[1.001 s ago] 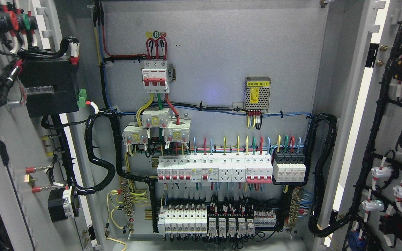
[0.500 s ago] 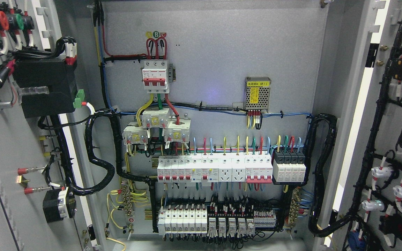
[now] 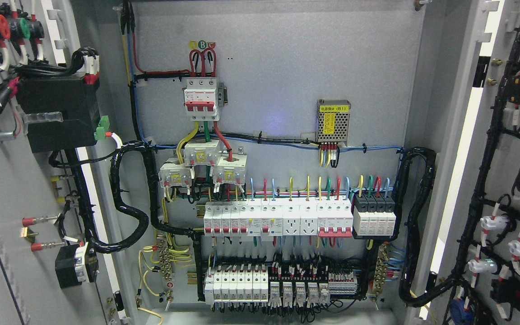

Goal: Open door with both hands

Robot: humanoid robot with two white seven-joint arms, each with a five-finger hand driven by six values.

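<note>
An electrical cabinet stands wide open in front of me. The left door (image 3: 11, 189) is swung out to the left, its inner face carrying a black box (image 3: 54, 110) and wired buttons. At the right edge the right door (image 3: 508, 149) is swung out too, its inside lined with black cable looms and indicator lamps. Between the doors the grey back panel (image 3: 287, 67) shows a red-and-white main breaker (image 3: 201, 98), a small power supply (image 3: 332, 121) and rows of breakers (image 3: 278, 219). Neither of my hands nor arms shows anywhere.
Thick black cable bundles loop from the panel to each door at lower left (image 3: 127, 212) and lower right (image 3: 415, 225). A terminal strip row (image 3: 282, 284) sits near the cabinet floor.
Over the last second the left door has swung further out to the left; its black box and buttons shifted leftward. In the last half second it barely moved. The right door is still.
</note>
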